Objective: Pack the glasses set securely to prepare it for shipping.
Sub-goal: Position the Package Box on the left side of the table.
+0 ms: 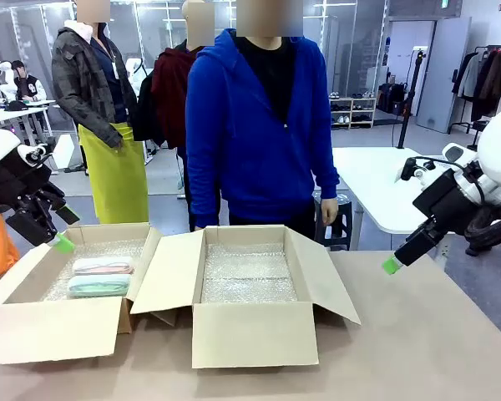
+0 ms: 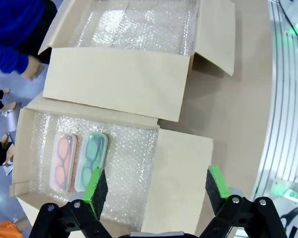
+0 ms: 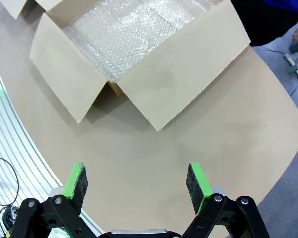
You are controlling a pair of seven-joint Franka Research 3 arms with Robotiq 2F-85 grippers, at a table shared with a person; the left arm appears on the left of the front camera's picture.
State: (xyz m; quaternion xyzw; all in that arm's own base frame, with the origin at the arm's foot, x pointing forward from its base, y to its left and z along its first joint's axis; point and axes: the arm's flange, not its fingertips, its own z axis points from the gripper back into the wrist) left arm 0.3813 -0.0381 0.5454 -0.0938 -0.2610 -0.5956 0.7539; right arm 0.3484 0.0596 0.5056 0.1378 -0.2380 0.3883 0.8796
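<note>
Nearest, the left box [image 1: 54, 330] holds the pink case [image 1: 103, 266] and mint case [image 1: 98, 286] side by side on bubble wrap; the left gripper [image 1: 63, 243] hovers above, fingers released; the right gripper [image 1: 391, 265], spread wide, hangs over bare table [image 1: 426, 342]

Bright, sharp; wrist-cam edges prob. warped

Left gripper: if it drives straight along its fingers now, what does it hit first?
Likely the bubble wrap lining of the left box, just beside the mint green case. The left gripper is open; depth is unclear.
</note>
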